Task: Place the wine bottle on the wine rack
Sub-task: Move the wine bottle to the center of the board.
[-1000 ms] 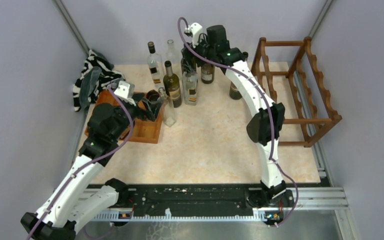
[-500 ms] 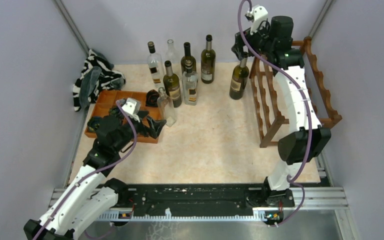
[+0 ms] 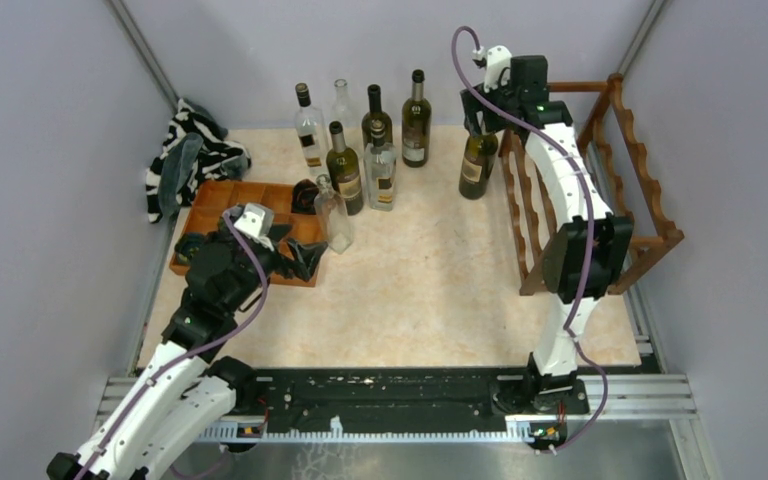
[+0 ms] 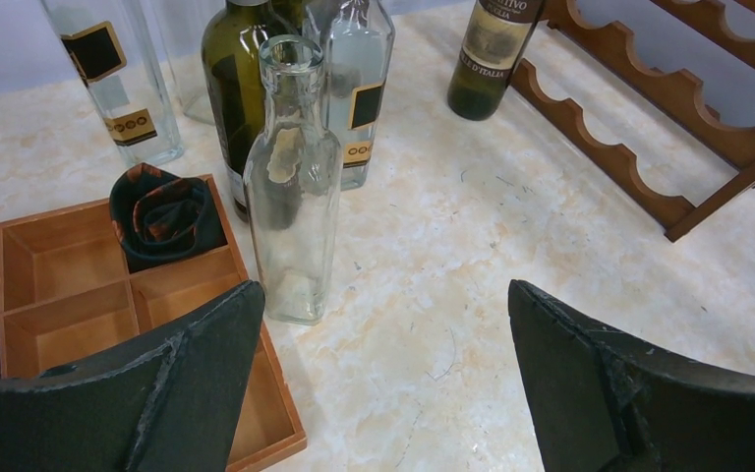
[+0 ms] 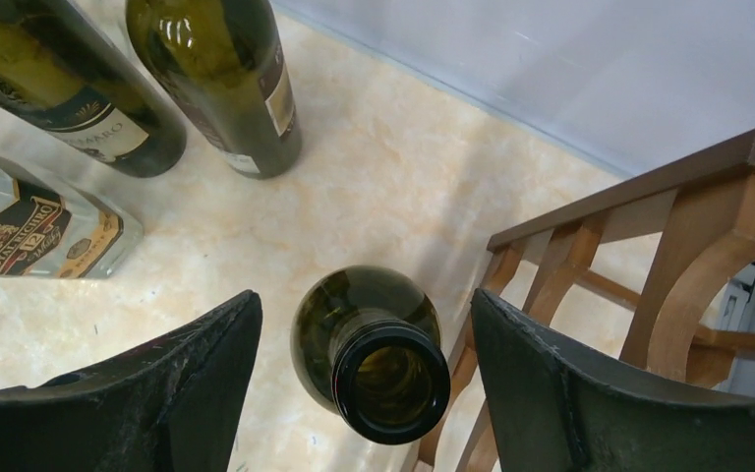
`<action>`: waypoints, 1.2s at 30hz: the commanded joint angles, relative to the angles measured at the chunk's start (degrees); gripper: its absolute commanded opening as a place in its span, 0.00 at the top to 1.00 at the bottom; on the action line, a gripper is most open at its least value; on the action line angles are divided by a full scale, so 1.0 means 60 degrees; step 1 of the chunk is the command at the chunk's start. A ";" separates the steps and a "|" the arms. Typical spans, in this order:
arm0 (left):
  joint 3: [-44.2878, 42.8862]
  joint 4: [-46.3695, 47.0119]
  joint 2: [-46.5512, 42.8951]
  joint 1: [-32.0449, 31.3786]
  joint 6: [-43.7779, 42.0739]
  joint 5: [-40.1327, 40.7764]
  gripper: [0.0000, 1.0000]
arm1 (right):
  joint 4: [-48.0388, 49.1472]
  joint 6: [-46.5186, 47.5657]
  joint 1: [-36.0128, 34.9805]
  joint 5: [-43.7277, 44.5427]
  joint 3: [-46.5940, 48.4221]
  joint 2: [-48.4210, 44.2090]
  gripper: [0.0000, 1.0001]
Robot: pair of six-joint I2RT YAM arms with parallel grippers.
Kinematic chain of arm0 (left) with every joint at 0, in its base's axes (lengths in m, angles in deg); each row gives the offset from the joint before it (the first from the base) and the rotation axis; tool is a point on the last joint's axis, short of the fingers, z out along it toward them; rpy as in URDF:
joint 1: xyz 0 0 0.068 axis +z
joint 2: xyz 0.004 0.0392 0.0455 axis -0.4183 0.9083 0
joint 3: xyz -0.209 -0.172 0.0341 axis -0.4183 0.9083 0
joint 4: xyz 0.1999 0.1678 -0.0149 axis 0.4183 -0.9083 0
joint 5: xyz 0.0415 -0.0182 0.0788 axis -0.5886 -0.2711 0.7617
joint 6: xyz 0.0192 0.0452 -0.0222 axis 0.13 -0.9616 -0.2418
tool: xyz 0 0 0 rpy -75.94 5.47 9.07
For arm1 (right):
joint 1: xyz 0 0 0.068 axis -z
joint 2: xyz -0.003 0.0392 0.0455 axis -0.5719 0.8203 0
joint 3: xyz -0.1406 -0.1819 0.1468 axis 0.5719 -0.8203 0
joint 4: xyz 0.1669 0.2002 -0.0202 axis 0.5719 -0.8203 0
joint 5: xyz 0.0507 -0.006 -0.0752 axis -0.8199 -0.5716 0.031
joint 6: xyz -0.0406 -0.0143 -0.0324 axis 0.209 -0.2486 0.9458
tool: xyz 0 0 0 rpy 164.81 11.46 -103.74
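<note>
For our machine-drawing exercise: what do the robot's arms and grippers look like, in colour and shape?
The left arm and right arm have white shells, black joints and a green light each. A purple cable loops along each, and a white camera block sits at each wrist. The left gripper and right gripper have matte black, wedge-shaped fingers.

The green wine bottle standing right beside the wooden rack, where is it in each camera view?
Top external: the wine bottle stands upright at the back, just left of the wine rack.
Left wrist: the wine bottle is at the top edge, right of centre, showing only its lower body and label.
Right wrist: the wine bottle is low centre, seen from above down its open neck.
Shared landmark: the wine rack, close beside it in every view.
</note>
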 commanded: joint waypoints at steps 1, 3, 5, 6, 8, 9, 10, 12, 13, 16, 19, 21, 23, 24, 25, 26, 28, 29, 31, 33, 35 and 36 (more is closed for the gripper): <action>0.0068 0.0289 -0.0025 0.0059 0.0079 0.0025 0.01 | 0.0421 -0.0203 0.0027 0.0152 0.0010 -0.0308 0.27; 0.0062 0.0310 0.0020 0.0048 0.0096 -0.0086 0.01 | 0.0460 -0.0247 0.0056 -0.0054 -0.0097 -0.0296 0.35; 0.0092 0.0358 0.0046 0.0048 0.0129 -0.0334 0.01 | 0.0466 -0.0236 0.0078 -0.0273 -0.0163 -0.0290 0.52; 0.0125 0.0358 0.0074 0.0050 0.0170 -0.0517 0.01 | 0.0441 -0.0220 0.0090 -0.0327 -0.0155 -0.0324 0.69; 0.0109 0.0362 0.0155 0.0048 0.0278 -0.0853 0.01 | 0.0456 -0.0115 0.0093 -0.0505 -0.0222 -0.0466 0.83; 0.0089 0.0363 0.0211 0.0048 0.0323 -0.1038 0.01 | 0.0440 -0.0056 0.0093 -0.0598 -0.0262 -0.0578 0.87; 0.0066 0.0366 0.0251 0.0050 0.0360 -0.1228 0.01 | 0.0394 -0.0015 0.0093 -0.0756 -0.0303 -0.0739 0.91; 0.0061 0.0685 0.0324 0.0048 0.0406 -0.1592 0.01 | 0.0245 0.0040 0.0091 -0.1179 -0.0424 -0.1228 0.96; 0.0061 0.0762 0.0336 0.0054 0.0436 -0.1824 0.01 | 0.0124 0.0050 0.0093 -0.1478 -0.0486 -0.1512 0.98; 0.0099 0.1043 0.0334 0.0052 0.0738 -0.2489 0.01 | -0.0385 0.0113 -0.0008 -0.2240 -0.0643 -0.2327 1.00; 0.0187 0.1530 0.0369 0.0053 0.1214 -0.3403 0.01 | -0.0883 0.0321 -0.0298 -0.2801 -0.1114 -0.3103 1.00; 0.0181 0.1920 0.0466 0.0053 0.1606 -0.4035 0.01 | -0.1077 0.0560 -0.0589 -0.3079 -0.1755 -0.3660 1.00; 0.0159 0.2490 0.0699 0.0055 0.1977 -0.4841 0.01 | -0.1035 0.0888 -0.0989 -0.3280 -0.2665 -0.4303 0.99; 0.0122 0.2674 0.0839 0.0051 0.2234 -0.5138 0.02 | -0.0937 0.1119 -0.1250 -0.3297 -0.3207 -0.4651 0.99; 0.0077 0.2885 0.0968 0.0052 0.2499 -0.5380 0.01 | -0.0797 0.1344 -0.1530 -0.3181 -0.3735 -0.4985 0.99; 0.0063 0.3102 0.1089 0.0048 0.2739 -0.5594 0.02 | -0.0682 0.1583 -0.1811 -0.3084 -0.4209 -0.5307 0.98; 0.0104 0.3509 0.1206 0.0034 0.3131 -0.5775 0.01 | -0.0516 0.1875 -0.2198 -0.3132 -0.4958 -0.5801 0.98; 0.0148 0.3695 0.1214 0.0033 0.3267 -0.5802 0.02 | -0.0500 0.1969 -0.2326 -0.3266 -0.5230 -0.5975 0.97; 0.0262 0.3962 0.1175 0.0034 0.3458 -0.5781 0.02 | -0.0515 0.2020 -0.2491 -0.3511 -0.5593 -0.6247 0.97; 0.0334 0.4146 0.1156 0.0026 0.3587 -0.5779 0.02 | -0.0542 0.2112 -0.2614 -0.3746 -0.5879 -0.6454 0.96; 0.0377 0.4243 0.1164 0.0012 0.3697 -0.5779 0.02 | -0.0599 0.2202 -0.2766 -0.3776 -0.6079 -0.6580 0.95; 0.0389 0.4242 0.1183 -0.0014 0.3718 -0.5768 0.02 | -0.0672 0.2267 -0.2840 -0.3777 -0.6124 -0.6603 0.94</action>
